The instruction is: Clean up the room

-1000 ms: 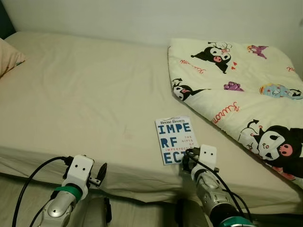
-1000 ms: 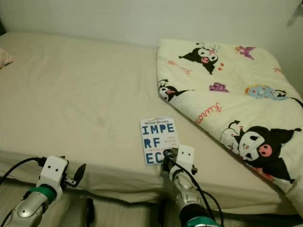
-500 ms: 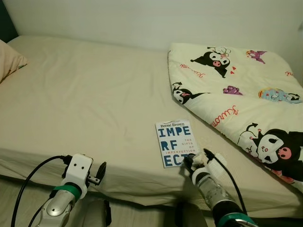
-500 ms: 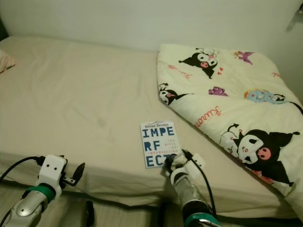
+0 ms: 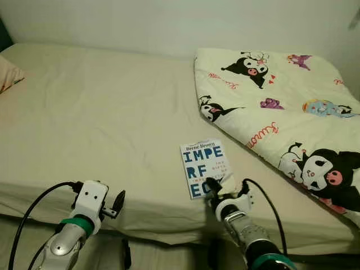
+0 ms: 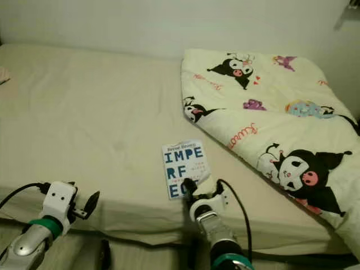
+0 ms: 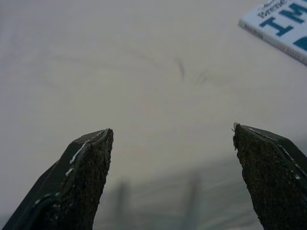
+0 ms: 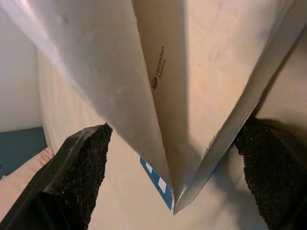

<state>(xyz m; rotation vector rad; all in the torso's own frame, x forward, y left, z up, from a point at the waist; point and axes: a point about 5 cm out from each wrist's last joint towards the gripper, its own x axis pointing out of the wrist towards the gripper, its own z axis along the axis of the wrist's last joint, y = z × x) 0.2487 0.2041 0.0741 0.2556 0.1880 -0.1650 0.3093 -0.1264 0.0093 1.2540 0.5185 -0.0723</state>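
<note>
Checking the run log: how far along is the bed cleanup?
Done: nothing looks put away yet. In hand: the right gripper is at the near corner of the book on the bed; the wrist view shows the cover fanned open between its jaws. Left gripper waits open at the mattress edge. Left: lift and stow the book; blanket lies rumpled.

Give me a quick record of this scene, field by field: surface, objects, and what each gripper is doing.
surface: bed with a beige sheet
book: white and blue book near the bed's front edge, its near corner lifted open
blanket: cartoon-print blanket on the bed's right side
pillow: pillow at the far left edge
right gripper: right gripper at the book's near corner, fingers open astride the raised cover and pages
left gripper: left gripper open, at the bed's front edge, holding nothing
</note>
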